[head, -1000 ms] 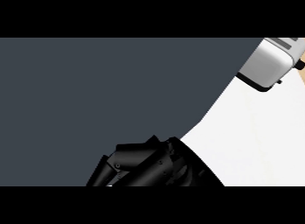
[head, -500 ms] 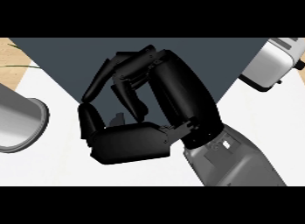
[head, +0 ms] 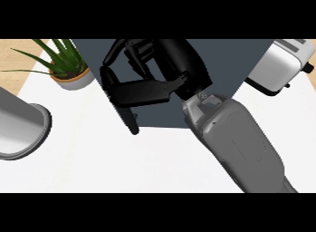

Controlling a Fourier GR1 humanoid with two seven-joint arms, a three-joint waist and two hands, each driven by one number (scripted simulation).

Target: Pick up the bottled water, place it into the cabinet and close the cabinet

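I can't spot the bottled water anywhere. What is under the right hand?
Under the right hand shows only the dark cabinet surface, on the white counter. No bottle is visible; the hand and forearm cover whatever lies directly beneath them.

Bright, even light; faint shadows.

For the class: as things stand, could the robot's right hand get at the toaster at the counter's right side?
Probably yes. The right hand sits raised over the dark cabinet, and nothing visible stands between it and the toaster to its right.
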